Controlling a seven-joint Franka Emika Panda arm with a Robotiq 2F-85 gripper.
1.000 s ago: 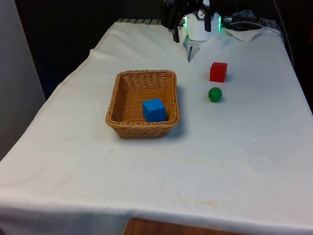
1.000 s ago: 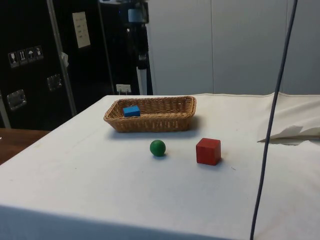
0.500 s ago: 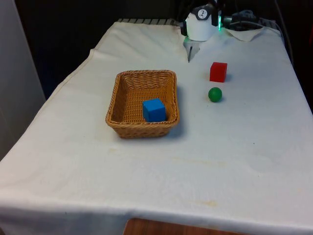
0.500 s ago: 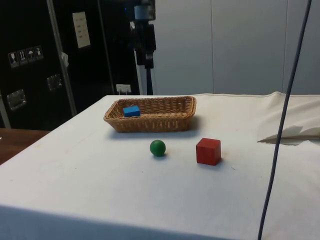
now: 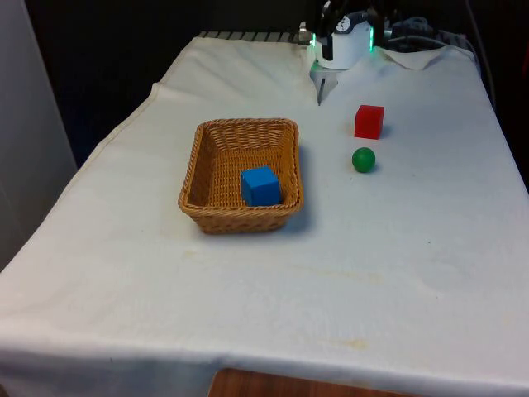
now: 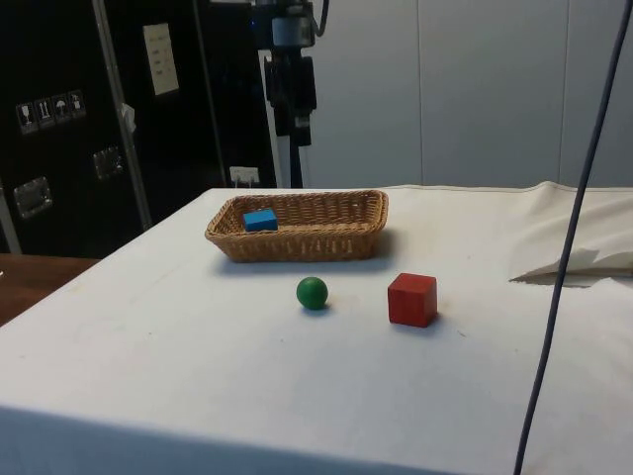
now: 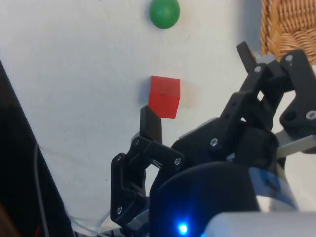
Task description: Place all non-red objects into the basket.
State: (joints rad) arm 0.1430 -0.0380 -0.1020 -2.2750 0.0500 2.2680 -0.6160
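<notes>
The green ball (image 5: pixel 363 160) is sitting on the white cloth (image 5: pixel 248 289) just beside the red cube (image 5: pixel 369 121), apart from the wicker basket (image 5: pixel 198 178), and it is the one non-red thing we are still owing the basket, since the blue cube (image 5: pixel 260 185) is already lying inside. What is changing is us: over the last second our gripper (image 7: pixel 197 94) has been swinging away from above the basket toward the ball's side, high above the table, fingers spread apart and empty. We are judging this as the start of the reach for the ball, with descent and grasp still ahead.
</notes>
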